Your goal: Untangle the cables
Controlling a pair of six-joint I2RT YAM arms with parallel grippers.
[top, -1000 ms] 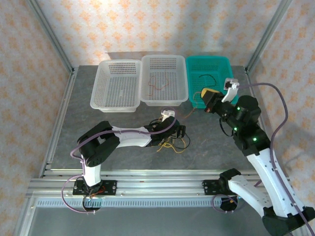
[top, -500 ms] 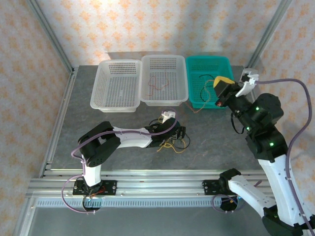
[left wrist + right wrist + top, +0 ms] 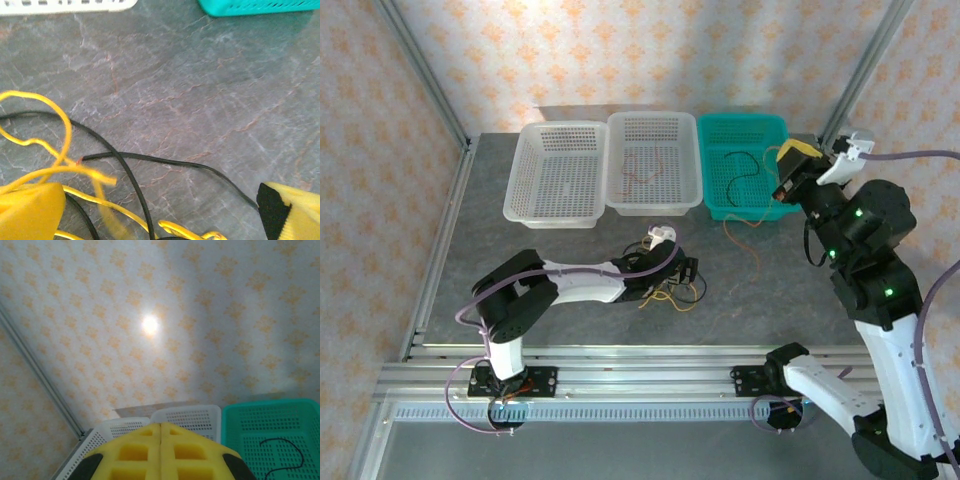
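Looks like a sorting step: drawing one wire at a time from the tangle of yellow and black cables lying on the tabletop toward its near edge. Find the left tool low over that tangle, spread wide and gripping nothing, with the yellow wire and the loose black wire running between its fingers. To do this well, close on a single strand near a free end rather than on a crossing, lift slowly, and pin the rest down against any lifting of the whole knot. Find the right tool held high by the right rim of the teal basket, pads pressed flat together; make out a thin strand pinched there. Note an orange wire hanging from the right tool just in front of that basket; probably best to get it fully inside before moving on. Count one curled black wire in the teal basket and a reddish wire in the middle white basket; make out no wire in the left white basket.
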